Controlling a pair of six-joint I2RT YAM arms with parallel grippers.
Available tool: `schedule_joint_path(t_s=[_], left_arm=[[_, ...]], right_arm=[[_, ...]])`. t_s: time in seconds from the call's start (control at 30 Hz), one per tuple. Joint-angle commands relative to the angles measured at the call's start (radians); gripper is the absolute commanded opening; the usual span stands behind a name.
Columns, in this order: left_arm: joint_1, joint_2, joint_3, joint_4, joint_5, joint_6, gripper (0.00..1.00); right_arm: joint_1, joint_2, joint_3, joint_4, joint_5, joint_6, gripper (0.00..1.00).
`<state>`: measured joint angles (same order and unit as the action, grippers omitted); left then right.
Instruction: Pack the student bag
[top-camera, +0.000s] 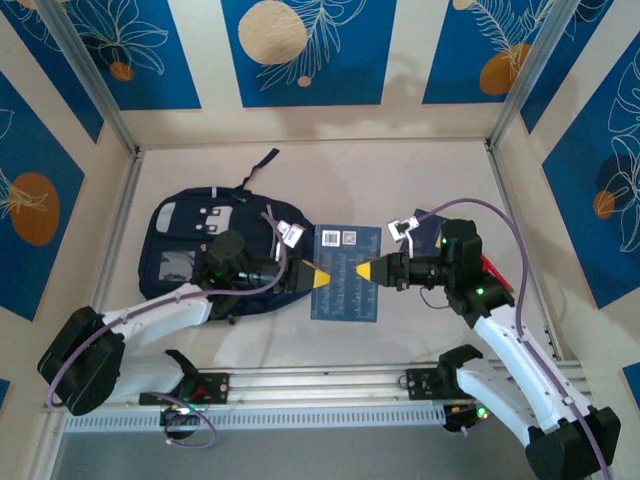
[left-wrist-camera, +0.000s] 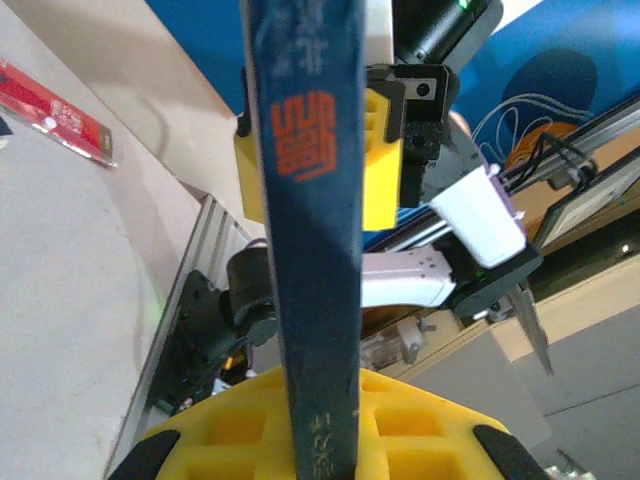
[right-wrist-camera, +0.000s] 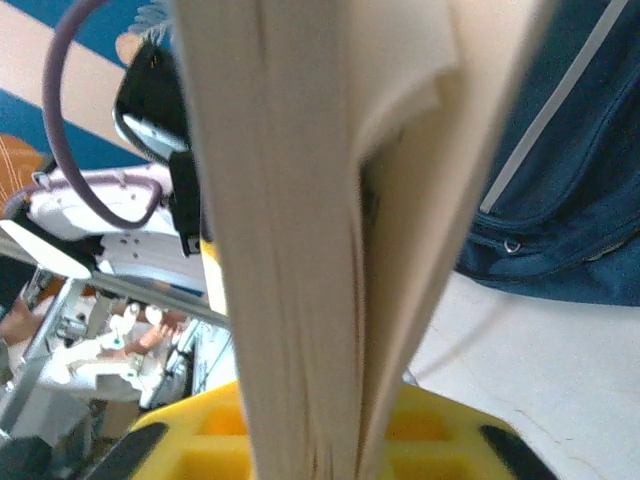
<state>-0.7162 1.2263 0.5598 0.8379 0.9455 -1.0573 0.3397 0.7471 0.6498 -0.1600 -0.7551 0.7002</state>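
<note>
In the middle of the table (top-camera: 300, 340), you are holding a blue book (top-camera: 347, 272) between both arms, its cover with a white code label facing up to the overhead camera. The left gripper (top-camera: 322, 277) is reaching in from the left, and its yellow fingers are clamping the book's left edge. From the left wrist camera you are looking straight along the dark blue spine (left-wrist-camera: 310, 230), with its orange lettering, rising out of the gap between the two yellow pads (left-wrist-camera: 420, 425). The right gripper (top-camera: 364, 270) is coming in from the opposite side and pinching the right edge. In the right wrist view the cream page block (right-wrist-camera: 300, 220) is standing between that gripper's own yellow fingers (right-wrist-camera: 440, 440), with the cover peeling slightly away from the pages on one side. Across the book, the left wrist camera is showing the right gripper's yellow fingers (left-wrist-camera: 382, 160) pressing on both faces.

The student bag (top-camera: 185, 250) is lying flat on the left half of the table, just beyond the left arm's wrist, with its white patches and dark straps facing up. The right wrist camera is catching its navy fabric and a pale stripe (right-wrist-camera: 560, 190) behind the book. A red flat item (top-camera: 492, 272) is lying by the right wall, partly hidden behind the right arm.
</note>
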Motion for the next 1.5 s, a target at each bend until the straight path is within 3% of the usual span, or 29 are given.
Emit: schedule_joint_path(t_s=[0.0, 0.17, 0.33, 0.47, 0.57, 0.83, 1.03, 1.27, 1.47], left_arm=[[-0.001, -0.013, -0.015, 0.278, -0.148, -0.108, 0.0], [-0.035, -0.012, -0.095, 0.492, -0.496, -0.133, 0.0], [-0.079, -0.002, -0.104, 0.522, -0.684, -0.104, 0.0], [-0.107, 0.015, -0.122, 0.568, -0.828, -0.14, 0.0], [-0.125, 0.012, -0.109, 0.569, -0.879, -0.144, 0.0], [-0.163, 0.044, -0.091, 0.56, -0.937, -0.156, 0.0], [-0.186, 0.077, -0.09, 0.568, -0.953, -0.164, 0.0], [-0.206, 0.099, -0.103, 0.568, -0.984, -0.159, 0.0], [-0.206, 0.128, -0.097, 0.569, -0.973, -0.172, 0.0]], right_arm=[[-0.007, -0.086, -0.065, 0.094, 0.177, 0.146, 0.45], [0.004, -0.164, -0.162, 0.239, 0.365, 0.359, 0.62], [0.042, -0.176, -0.181, 0.364, 0.453, 0.477, 0.76], [0.128, -0.178, -0.203, 0.452, 0.571, 0.515, 0.91], [0.19, -0.152, -0.217, 0.547, 0.632, 0.524, 0.99], [0.298, -0.048, -0.175, 0.678, 0.702, 0.447, 1.0], [0.351, -0.008, -0.17, 0.716, 0.857, 0.377, 0.88], [0.355, 0.047, -0.203, 0.823, 0.907, 0.409, 0.42], [0.352, 0.055, -0.216, 0.815, 0.906, 0.443, 0.3]])
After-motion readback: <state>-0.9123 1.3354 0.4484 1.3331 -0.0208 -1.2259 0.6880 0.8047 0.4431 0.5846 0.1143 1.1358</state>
